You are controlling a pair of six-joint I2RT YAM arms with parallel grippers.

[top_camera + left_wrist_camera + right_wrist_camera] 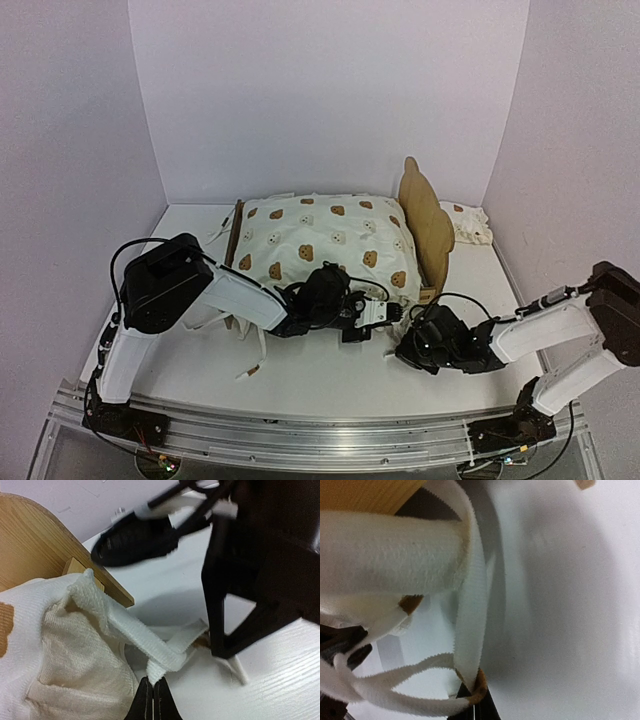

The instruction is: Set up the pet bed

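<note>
The pet bed stands mid-table, its bear-ear headboard upright at the right end. The cream bear-print cushion lies on it and hides the base. Both grippers meet at the bed's near right corner. My left gripper is shut on a white tie string of the cushion, beside the plywood corner; its tips pinch the strap's folded end. My right gripper is shut on another tie string at its brown tip, its tips just above the table in front of the bed.
The small ruffled bear-print pillow lies at the back right, behind the headboard. Loose tie strings trail on the white table in front of the bed. White walls enclose the table on three sides.
</note>
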